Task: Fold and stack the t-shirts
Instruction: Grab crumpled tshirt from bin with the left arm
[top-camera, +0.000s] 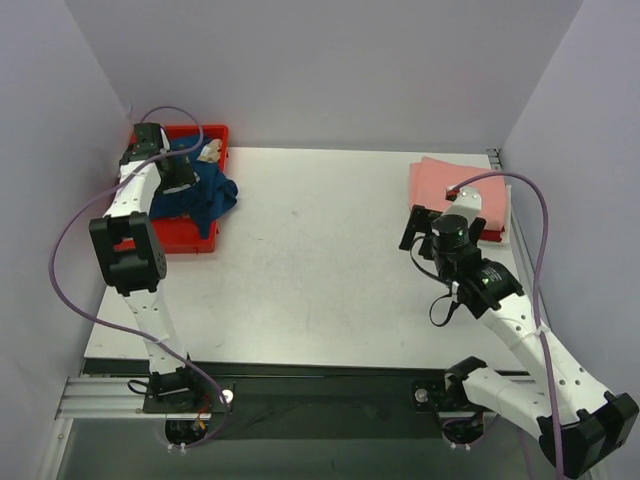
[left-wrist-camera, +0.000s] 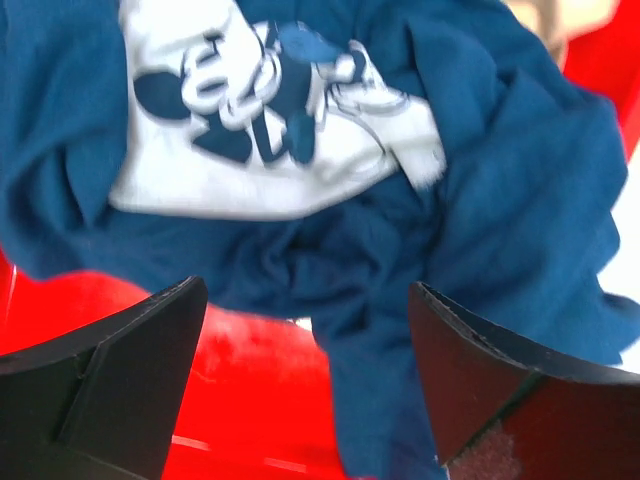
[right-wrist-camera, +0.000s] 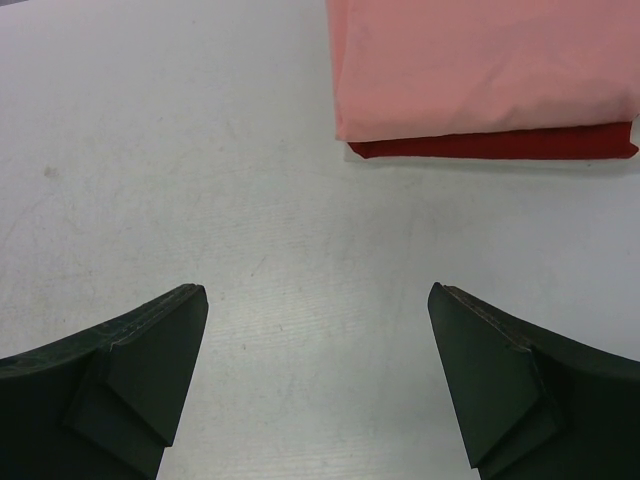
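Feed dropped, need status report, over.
Left claw open over crumpled navy blue cloth t-shirt in red plastic bin. Right claw open above table, near folded salmon-pink tee on red tee. Nothing blocking.

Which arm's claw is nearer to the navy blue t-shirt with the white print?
Left. The left claw hovers open directly over the navy blue t-shirt in the red bin; the right claw is across the table, open, beside the folded salmon-pink t-shirt.

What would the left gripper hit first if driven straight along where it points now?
Most likely the crumpled navy t-shirt in the red bin, directly ahead of the left gripper, fingers open. Gap hard to judge.
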